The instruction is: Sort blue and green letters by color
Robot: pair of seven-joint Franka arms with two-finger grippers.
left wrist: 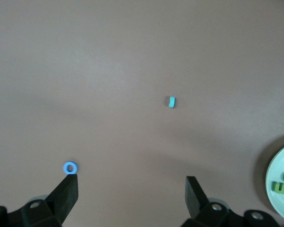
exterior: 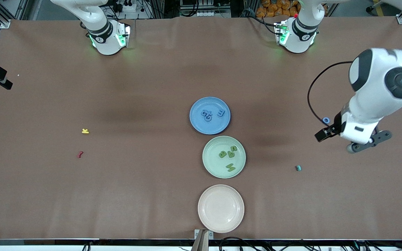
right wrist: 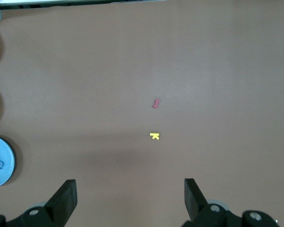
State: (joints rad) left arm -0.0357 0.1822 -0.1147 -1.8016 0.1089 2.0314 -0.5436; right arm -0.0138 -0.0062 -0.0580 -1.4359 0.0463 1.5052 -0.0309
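Four blue letters [exterior: 207, 114] lie on the blue plate [exterior: 201, 125] at mid table. Four green letters [exterior: 223, 154] lie on the pale green plate [exterior: 209, 166], which is nearer the camera. A small blue ring letter [exterior: 326, 120] lies on the table toward the left arm's end. My left gripper [left wrist: 131, 178] hangs open over the table there, empty, and one fingertip [left wrist: 71, 178] shows just beside the ring [left wrist: 70, 167]. A small teal piece [exterior: 298, 168] lies nearer the camera. My right gripper [right wrist: 129, 181] is open and empty, high over the right arm's end.
A cream plate [exterior: 204, 219] without letters sits nearest the camera, in line with the other two. A yellow letter [exterior: 85, 131] and a red squiggle [exterior: 80, 154] lie on the table toward the right arm's end. Brown paper covers the table.
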